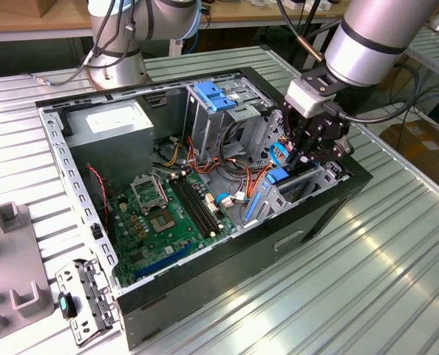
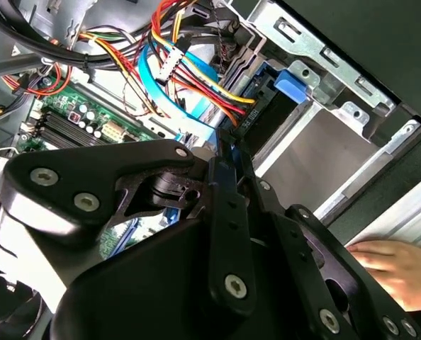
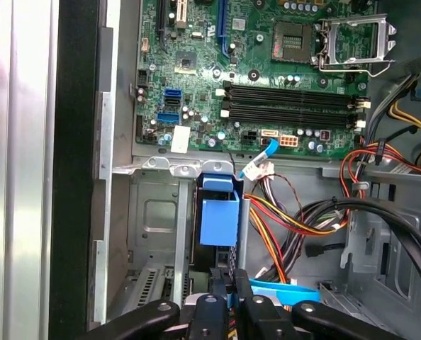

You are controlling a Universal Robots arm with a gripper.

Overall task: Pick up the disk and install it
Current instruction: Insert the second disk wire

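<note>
Gripper (image 3: 224, 296) inside the open computer case (image 1: 330, 211), fingers nearly closed on the upper edge of the disk (image 3: 218, 221); disk standing on edge in the drive bay beside the motherboard (image 3: 253, 71); a hand (image 2: 395, 268) rests outside the case.

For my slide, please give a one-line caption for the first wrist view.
Gripper above the blue-framed disk standing on edge in the case's drive bay, below the motherboard.

Disk (image 3: 219, 221): blue carrier edge-up, standing on edge in the lower drive bay of the open case.
</note>
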